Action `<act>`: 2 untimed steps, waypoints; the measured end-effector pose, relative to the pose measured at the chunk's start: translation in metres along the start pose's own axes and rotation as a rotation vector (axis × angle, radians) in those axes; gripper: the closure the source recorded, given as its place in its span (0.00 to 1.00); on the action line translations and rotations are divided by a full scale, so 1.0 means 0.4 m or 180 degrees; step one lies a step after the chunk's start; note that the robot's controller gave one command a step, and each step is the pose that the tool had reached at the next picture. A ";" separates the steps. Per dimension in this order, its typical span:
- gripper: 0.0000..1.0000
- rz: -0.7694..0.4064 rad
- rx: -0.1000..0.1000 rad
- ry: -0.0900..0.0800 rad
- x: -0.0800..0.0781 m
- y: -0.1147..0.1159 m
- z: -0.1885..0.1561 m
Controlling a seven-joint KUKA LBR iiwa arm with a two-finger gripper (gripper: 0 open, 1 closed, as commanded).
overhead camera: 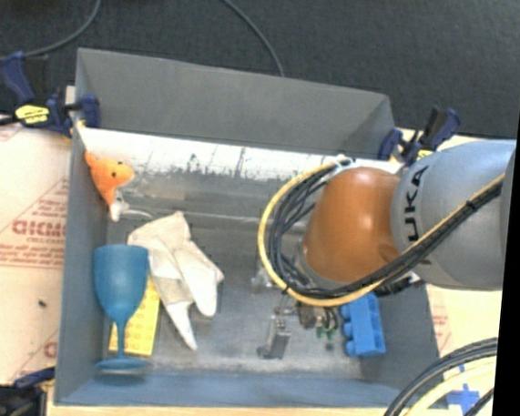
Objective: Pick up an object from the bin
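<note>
The end effector (pixel 277 334) hung low, apart or together impossible to tell, between a nearby blue brick (pixel 365 327) and a white cloth (pixel 180 273).

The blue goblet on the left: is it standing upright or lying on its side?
Lying on its side. The blue goblet shows bowl, stem and round foot side-on, stretched along the floor, overlapping a yellow block.
</note>
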State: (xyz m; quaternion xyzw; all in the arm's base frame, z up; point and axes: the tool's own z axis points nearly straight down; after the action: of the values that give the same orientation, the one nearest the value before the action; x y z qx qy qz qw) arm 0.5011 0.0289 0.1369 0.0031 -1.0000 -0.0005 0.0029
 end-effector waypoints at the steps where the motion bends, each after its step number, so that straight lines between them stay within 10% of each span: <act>1: 0.00 0.0004 -0.0002 -0.0026 -0.004 0.000 -0.011; 2: 0.00 -0.1097 -0.0006 -0.0020 -0.144 0.189 0.167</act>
State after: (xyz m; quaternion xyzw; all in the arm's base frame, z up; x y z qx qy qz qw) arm 0.5580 0.1051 0.0700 0.1745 -0.9846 -0.0019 -0.0003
